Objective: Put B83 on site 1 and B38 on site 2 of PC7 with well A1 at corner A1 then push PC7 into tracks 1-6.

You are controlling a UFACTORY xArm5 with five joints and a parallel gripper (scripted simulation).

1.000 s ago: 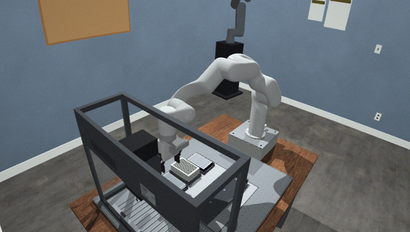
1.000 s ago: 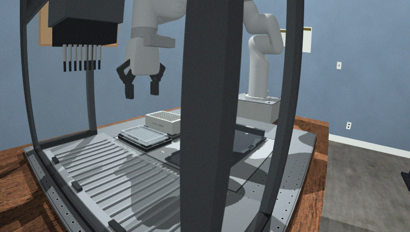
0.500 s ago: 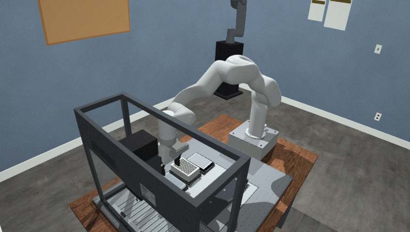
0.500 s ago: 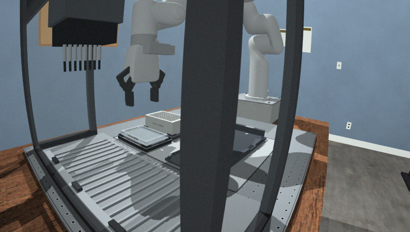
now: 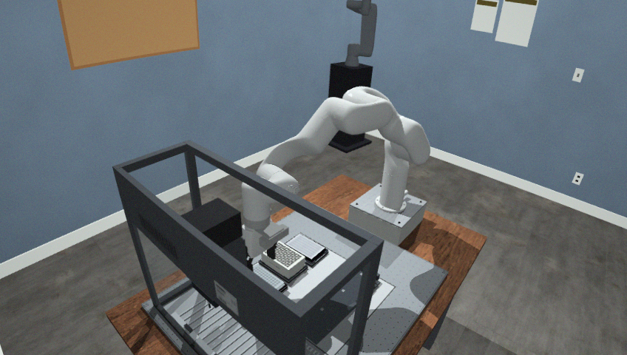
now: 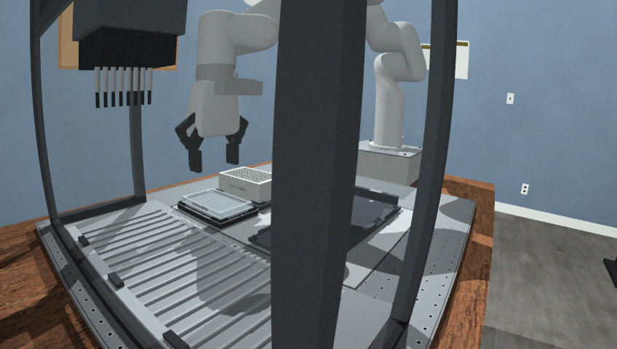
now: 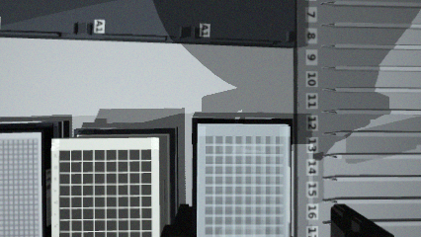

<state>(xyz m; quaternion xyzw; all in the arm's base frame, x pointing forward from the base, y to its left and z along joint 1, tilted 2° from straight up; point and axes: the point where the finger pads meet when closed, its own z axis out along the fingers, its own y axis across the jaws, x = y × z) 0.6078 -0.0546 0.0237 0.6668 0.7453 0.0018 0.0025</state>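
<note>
My gripper (image 6: 212, 155) is open and empty, hanging well above the plate nests. In the wrist view its fingertips straddle the 96-well plate B38 (image 7: 242, 178), which lies in its nest next to the rails. The white deep-well block B83 (image 7: 106, 188) sits in the middle nest. The 384-well plate B33 (image 7: 20, 183) is at the left edge. All three also show in the top view: B38 (image 5: 269, 276), B83 (image 5: 283, 259), B33 (image 5: 305, 246). The dark carrier PC7 (image 7: 148, 20) lies on the apron beyond the nests, and two A1 marks show on it.
The rails (image 6: 173, 259) with numbered tracks (image 7: 311, 123) run beside the nests. The instrument's dark frame post (image 6: 316, 172) hides part of the carrier (image 6: 372, 211). A pipetting head (image 6: 123, 51) hangs above the rails, left of my gripper.
</note>
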